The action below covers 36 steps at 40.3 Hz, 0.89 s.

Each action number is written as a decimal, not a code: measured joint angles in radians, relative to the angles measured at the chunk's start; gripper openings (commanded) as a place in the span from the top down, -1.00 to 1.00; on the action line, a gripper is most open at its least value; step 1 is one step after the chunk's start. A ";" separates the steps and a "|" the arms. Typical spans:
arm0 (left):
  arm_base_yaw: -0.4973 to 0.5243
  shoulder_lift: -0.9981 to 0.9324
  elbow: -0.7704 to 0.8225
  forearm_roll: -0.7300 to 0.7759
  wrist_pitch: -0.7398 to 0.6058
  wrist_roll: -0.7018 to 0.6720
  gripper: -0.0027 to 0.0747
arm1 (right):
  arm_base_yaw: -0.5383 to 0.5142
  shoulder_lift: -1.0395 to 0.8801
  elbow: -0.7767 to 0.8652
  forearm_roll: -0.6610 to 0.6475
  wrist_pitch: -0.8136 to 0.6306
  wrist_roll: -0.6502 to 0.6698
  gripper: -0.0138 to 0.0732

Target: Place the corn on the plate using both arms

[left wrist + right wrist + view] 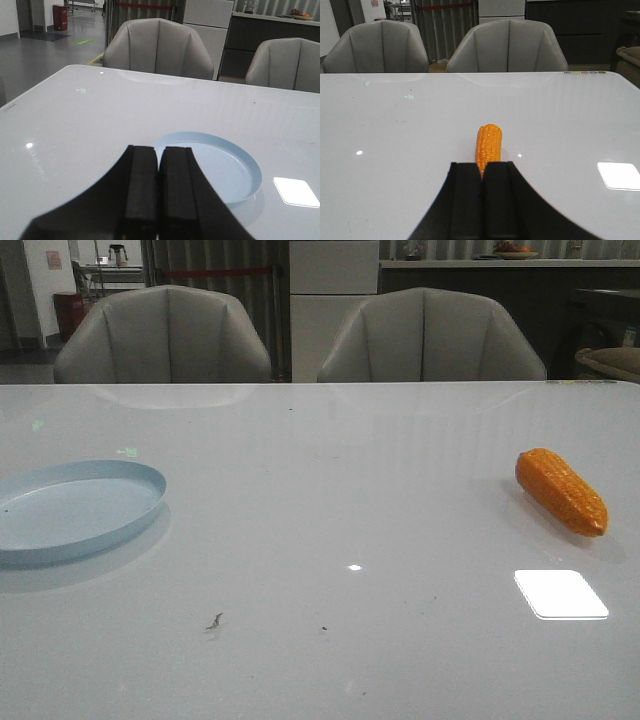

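Both pairs of jaws fill the near edge of their wrist views: left gripper [159, 195] pressed together on nothing, right gripper [482, 200] likewise closed and empty. Neither arm shows in the front view.

Corn [561, 490] lies on its side on the white tabletop [330, 540], far to the right, tilted so one end points toward the near right edge. In the right wrist view the cob [488, 145] lines up almost straight ahead of the closed jaws, just beyond them; whether it touches the fingertips, you cannot tell.

Plate [75, 508], pale blue with a low rim, sits at the far left, well apart from the corn. It is bare. In the left wrist view it lies just past the left jaws.

Handling, as judgement: the cob looks like hollow plastic, so expect it light and stiff, with bumpy rows that give some bite. It is round and tapered, so it may roll or squirt out toward the thin end. Spread the right jaws first, then take it across the thick middle, square to its length. The glossy tabletop looks slick; a nudge could send the cob sliding. Nothing of the task is done yet.
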 measured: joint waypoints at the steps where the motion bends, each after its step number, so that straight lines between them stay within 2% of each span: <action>1: 0.000 0.000 0.000 0.000 0.000 0.000 0.69 | 0.000 0.000 0.000 0.000 0.000 0.000 0.58; 21: 0.000 0.000 0.000 -0.039 -0.060 0.000 0.69 | 0.000 0.000 0.000 0.000 -0.006 0.000 0.58; 26: 0.000 0.000 0.000 -0.040 -0.167 0.000 0.69 | 0.000 0.000 0.000 0.000 -0.015 0.000 0.58; 30: 0.000 0.000 0.000 -0.040 -0.326 0.000 0.69 | 0.000 0.000 -0.006 0.000 -0.083 0.000 0.58; 33: 0.000 0.000 -0.050 0.022 -0.331 0.000 0.69 | 0.000 0.000 -0.120 0.000 -0.062 0.000 0.58; 36: 0.000 0.006 -0.189 0.101 -0.305 0.000 0.69 | 0.000 0.032 -0.302 -0.007 0.001 0.000 0.58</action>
